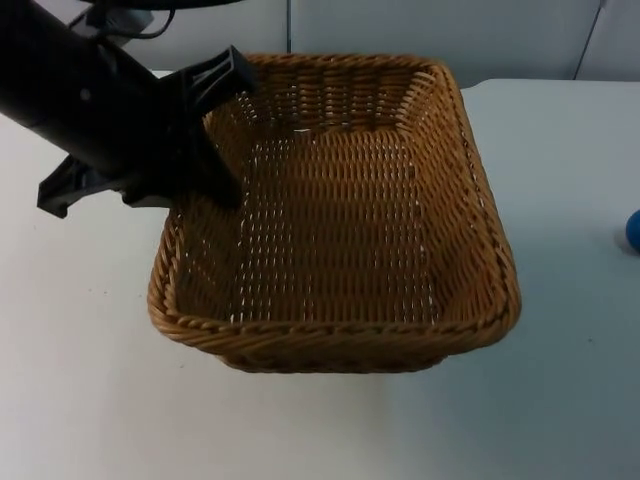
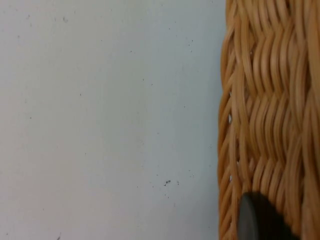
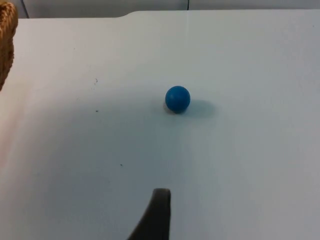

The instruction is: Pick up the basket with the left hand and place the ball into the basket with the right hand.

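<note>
The left arm (image 1: 100, 110) hides the basket (image 1: 340, 210) rim at its left side, and the fingers there cannot be made out. The picture's edge cuts off the blue ball (image 1: 633, 230) near the worktop's right edge.

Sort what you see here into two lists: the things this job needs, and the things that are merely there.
Needed for the job:
- wicker basket, nothing in it, with the left gripper at its left rim
- blue ball, alone on the table
- right gripper, short of the ball

Merely there:
- white table
- grey partition wall
</note>
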Controlling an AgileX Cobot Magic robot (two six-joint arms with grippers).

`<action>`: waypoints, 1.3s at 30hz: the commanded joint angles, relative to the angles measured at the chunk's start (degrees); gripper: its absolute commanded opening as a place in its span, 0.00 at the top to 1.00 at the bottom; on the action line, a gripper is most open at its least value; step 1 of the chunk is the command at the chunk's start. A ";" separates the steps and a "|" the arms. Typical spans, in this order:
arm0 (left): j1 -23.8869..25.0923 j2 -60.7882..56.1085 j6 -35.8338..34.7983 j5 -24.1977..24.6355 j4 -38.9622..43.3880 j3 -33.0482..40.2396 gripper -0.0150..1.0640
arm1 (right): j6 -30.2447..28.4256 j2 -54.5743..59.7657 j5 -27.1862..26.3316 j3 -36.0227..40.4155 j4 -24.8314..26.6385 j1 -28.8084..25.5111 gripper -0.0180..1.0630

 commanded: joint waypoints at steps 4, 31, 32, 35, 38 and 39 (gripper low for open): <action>-0.18 -1.28 0.27 1.00 -2.00 0.81 0.99 | -0.09 -0.18 -0.34 -0.05 -0.27 -0.47 0.22; -0.18 -1.28 1.50 1.02 -2.46 1.86 0.99 | 2.70 27.15 -12.01 -12.42 -0.30 -0.47 0.22; -0.18 -1.28 2.35 1.02 -2.46 1.86 0.99 | 2.70 30.21 -12.29 -13.76 -0.30 -0.47 0.22; -0.18 -1.28 2.66 1.02 -2.46 1.86 0.99 | 2.59 35.94 -12.41 -16.58 -1.21 -0.47 0.22; -0.18 -1.28 2.66 1.02 -2.46 1.86 0.99 | 1.54 46.21 -12.86 -22.12 -1.66 -0.47 0.22; -0.18 -1.28 2.66 1.02 -2.46 1.86 0.99 | 1.38 49.27 -13.18 -23.76 -1.66 -0.47 0.22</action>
